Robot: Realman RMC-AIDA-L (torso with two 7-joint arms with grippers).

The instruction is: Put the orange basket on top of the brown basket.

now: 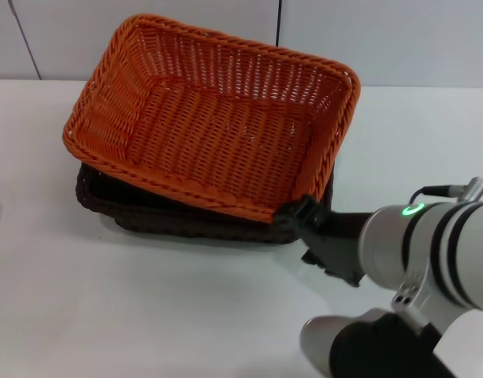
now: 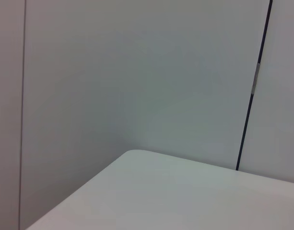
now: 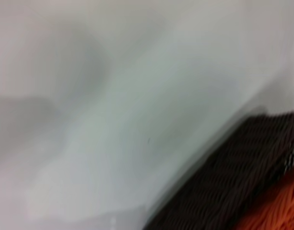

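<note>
The orange basket rests on top of the brown basket, slightly askew. The brown basket's near wall and parts of its left and right walls show beneath it. My right gripper is at the orange basket's near right corner, right against the rim. The right wrist view shows the brown basket's woven wall and a bit of the orange basket close by. My left gripper is out of view; its wrist camera shows only a table corner and a wall.
The baskets stand on a white table near its far edge, with a grey panelled wall behind. My right arm reaches in from the near right. The table's corner shows in the left wrist view.
</note>
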